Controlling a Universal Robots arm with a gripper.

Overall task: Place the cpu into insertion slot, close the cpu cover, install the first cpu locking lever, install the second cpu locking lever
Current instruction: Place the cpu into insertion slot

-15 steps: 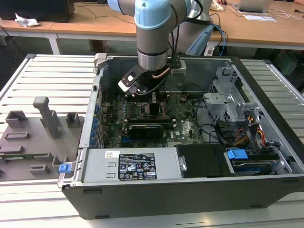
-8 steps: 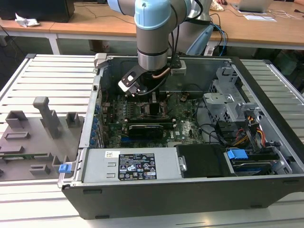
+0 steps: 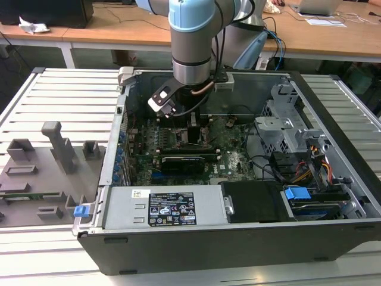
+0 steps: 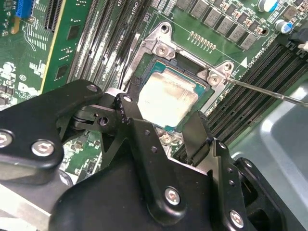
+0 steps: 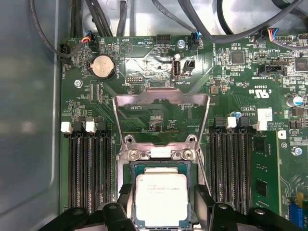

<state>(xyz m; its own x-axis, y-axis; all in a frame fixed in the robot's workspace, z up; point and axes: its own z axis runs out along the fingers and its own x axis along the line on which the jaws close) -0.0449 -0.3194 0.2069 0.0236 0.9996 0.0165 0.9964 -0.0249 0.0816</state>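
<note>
In the exterior view the arm (image 3: 190,36) reaches straight down into an open computer case (image 3: 238,250) on the slatted worktop (image 3: 65,89), with its pincer (image 3: 193,128) low over the green board. In the second wrist view the pincer (image 4: 161,118) is open around the cpu (image 4: 168,98), a black finger (image 4: 129,108) on each side, and the chip lies in the slot (image 4: 162,45). In the first wrist view the cpu (image 5: 160,197) sits inside the slot (image 5: 159,153) between the fingers, while the cover (image 5: 134,100) stands swung up beyond it (open, clear of the chip).
</note>
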